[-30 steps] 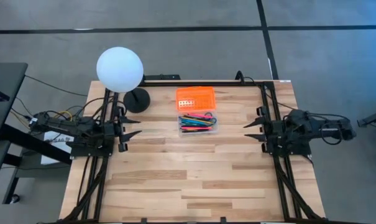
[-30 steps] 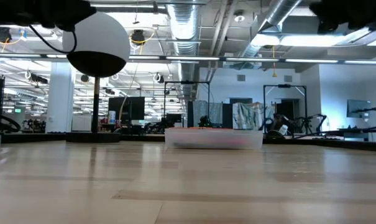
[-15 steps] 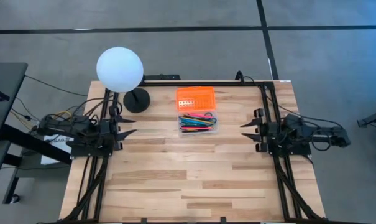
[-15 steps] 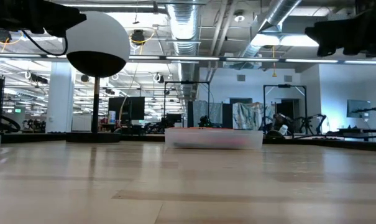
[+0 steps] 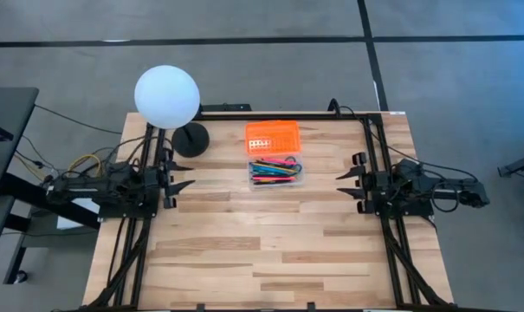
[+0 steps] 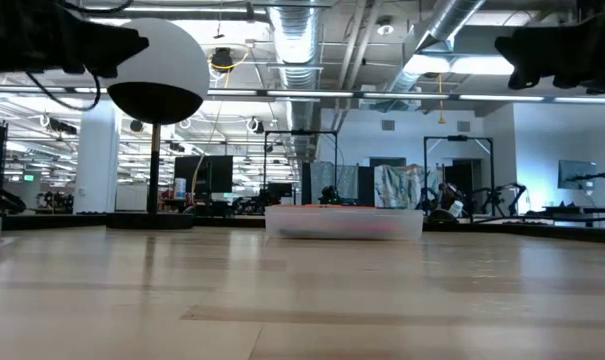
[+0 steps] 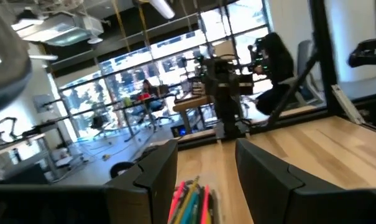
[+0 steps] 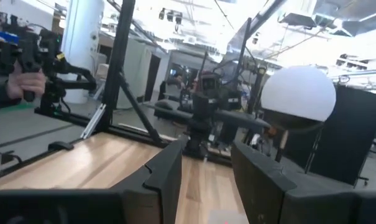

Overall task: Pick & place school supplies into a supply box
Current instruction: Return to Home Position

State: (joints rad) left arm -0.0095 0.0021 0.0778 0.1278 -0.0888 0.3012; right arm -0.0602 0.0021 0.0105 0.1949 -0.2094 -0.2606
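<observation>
the clear base of the supply box (image 5: 275, 172) is sitting a bit toward 12 o'clock from the middle of the wooden surface (image 5: 262, 251), and it's holding the school supplies (image 5: 274, 170), a bundle of pink, blue, green, yellow and orange pens and pencils all lying lengthwise in it. the orange lid (image 5: 273, 135) is lying flat just beside the base on its 12 o'clock side, looks like touching or nearly so.

left gripper (image 5: 184, 176) is hovering at the 9 o'clock edge of the surface, fingers spread apart and gripping nothing, pointing across toward the box. in the left wrist view the pens are showing right between its two fingers (image 7: 155, 173).

right gripper (image 5: 348, 184) is doing the same at the 3 o'clock edge, fingers parted, nothing in them, well apart from the box.

white globe lamp (image 5: 167, 97) on its black round base (image 5: 191, 139) is standing around 10 o'clock, near the left arm. in the low view the box is just a blurry clear strip far off with a pink smear inside.
</observation>
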